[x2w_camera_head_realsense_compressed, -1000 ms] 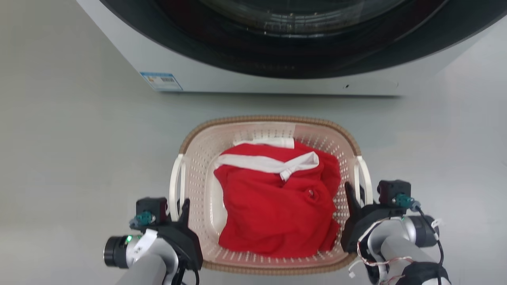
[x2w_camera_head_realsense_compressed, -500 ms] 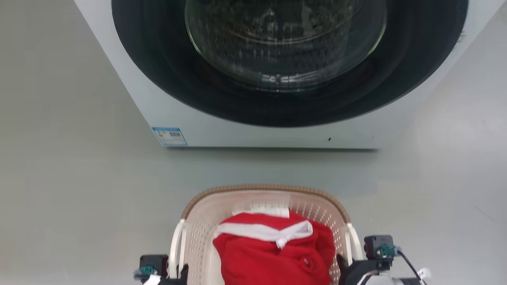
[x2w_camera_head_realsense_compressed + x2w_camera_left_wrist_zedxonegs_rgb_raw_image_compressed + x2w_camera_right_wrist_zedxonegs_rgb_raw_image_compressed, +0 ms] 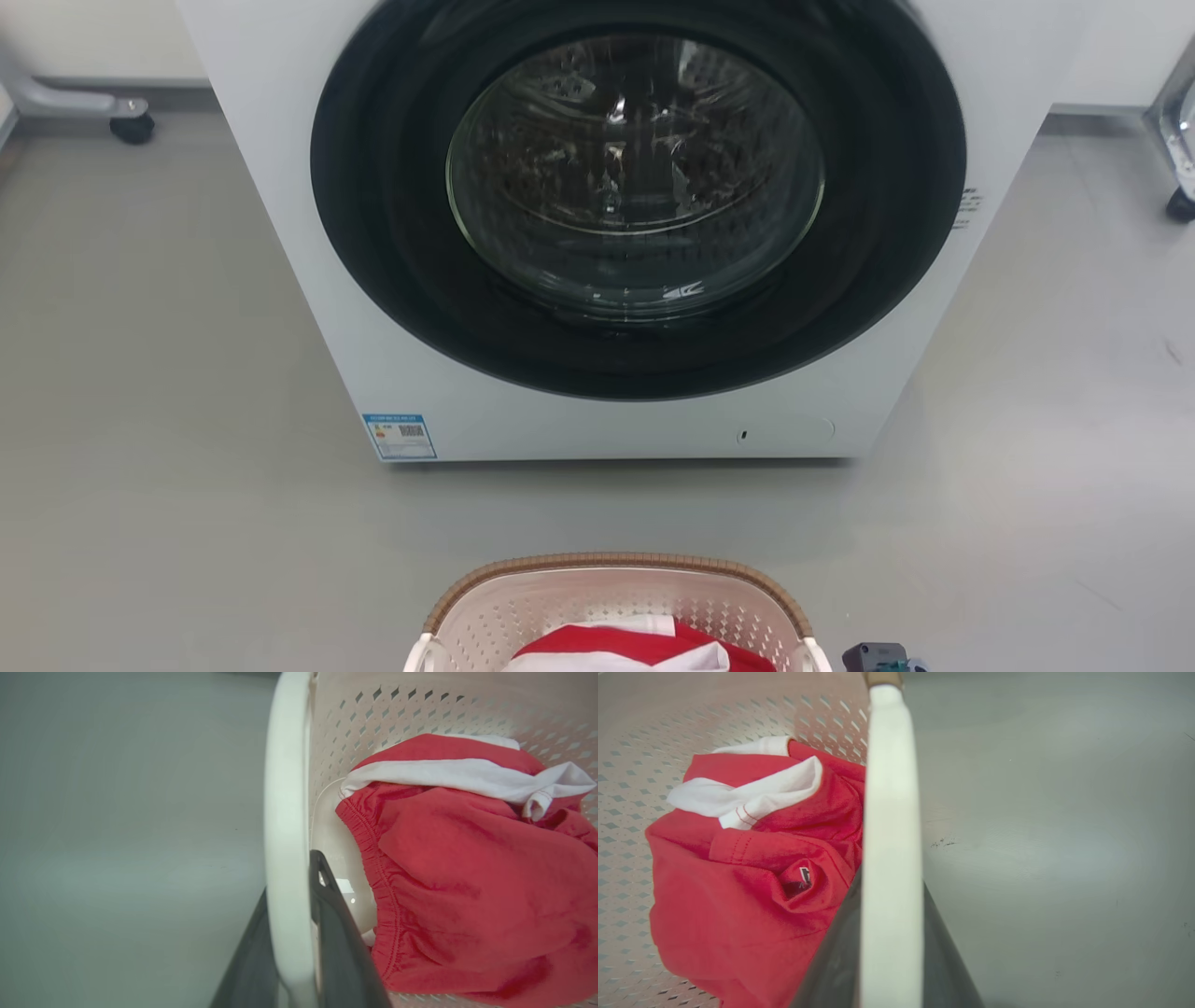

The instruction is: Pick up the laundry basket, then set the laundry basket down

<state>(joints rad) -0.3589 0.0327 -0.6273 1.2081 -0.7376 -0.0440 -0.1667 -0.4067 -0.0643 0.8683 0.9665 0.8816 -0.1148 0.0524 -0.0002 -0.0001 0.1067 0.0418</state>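
Looking through the head camera, I see the laundry basket [image 3: 611, 567] at the bottom edge, in front of the white washer [image 3: 635, 431] and apart from it, with a strip of grey floor [image 3: 168, 373] between them. Its far brown rim and perforated wall show there, with a red garment [image 3: 644, 637] inside. On the left wrist feed my left gripper [image 3: 292, 877] is clenched on the basket's left handle [image 3: 286, 788]: the white bar runs up between the 2 dark fingers, 1 outside the basket and 1 inside, beside the garment's elastic hem. On the right wrist feed my right gripper [image 3: 892, 882] grips the right handle [image 3: 891, 765] the same way, a dark finger pressed on each side of the bar. A white band [image 3: 738, 793] lies across the top of the garment. I cannot tell whether the basket's base touches the floor. A blue label [image 3: 400, 436] sits at the washer's lower left corner.
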